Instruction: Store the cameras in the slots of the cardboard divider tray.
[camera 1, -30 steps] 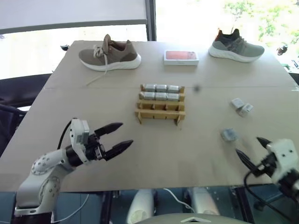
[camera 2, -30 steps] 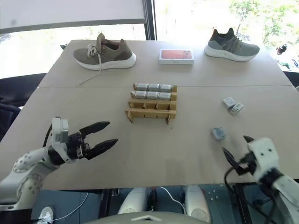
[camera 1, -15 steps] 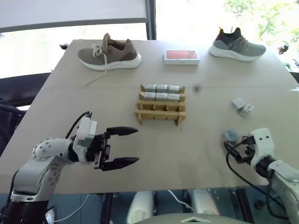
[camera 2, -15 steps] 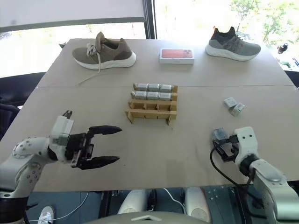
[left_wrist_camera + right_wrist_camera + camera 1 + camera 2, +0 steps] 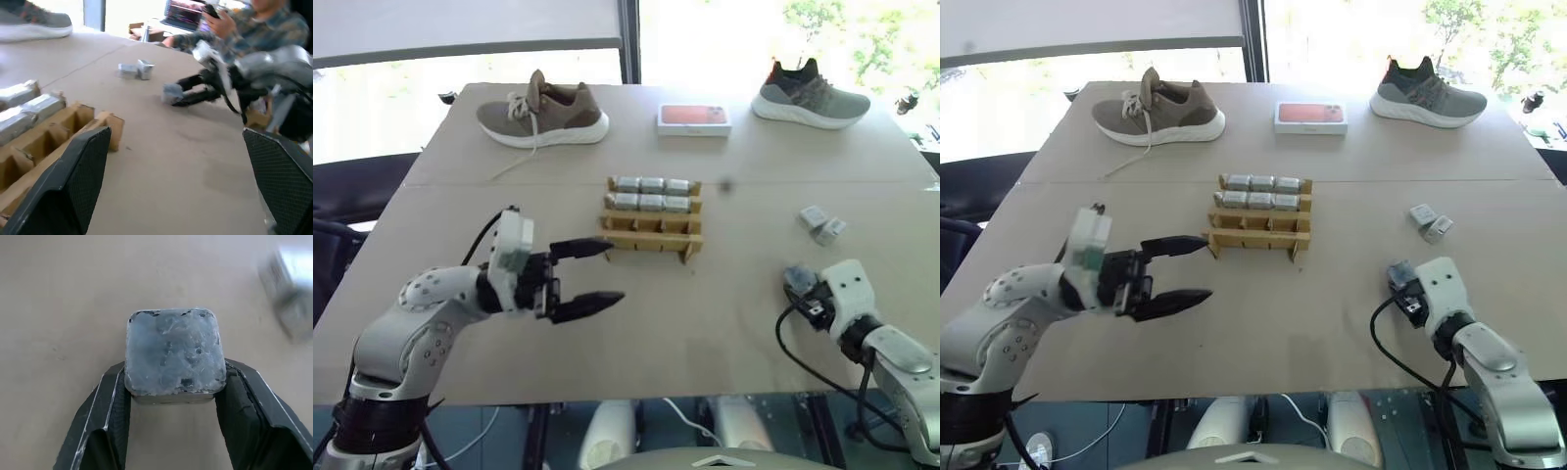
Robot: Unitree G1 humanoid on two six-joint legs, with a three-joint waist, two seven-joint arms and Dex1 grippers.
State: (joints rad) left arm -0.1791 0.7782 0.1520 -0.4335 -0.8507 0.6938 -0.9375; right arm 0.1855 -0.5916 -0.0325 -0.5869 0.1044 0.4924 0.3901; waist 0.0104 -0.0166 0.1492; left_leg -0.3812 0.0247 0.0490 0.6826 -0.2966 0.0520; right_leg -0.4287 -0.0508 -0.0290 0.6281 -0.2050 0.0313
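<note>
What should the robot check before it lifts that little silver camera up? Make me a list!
1. Right tool has its fingers on both sides of the camera: ok.
2. Grip is tight enough to lift: cannot tell.
3. Cardboard divider tray has free slots: ok, the near rows look empty and the two far rows hold cameras.
4. Left tool is out of the way: not ok, it hangs open just beside the tray's near corner.
5. Two more loose cameras sit apart from the grabbed one: ok.
</note>
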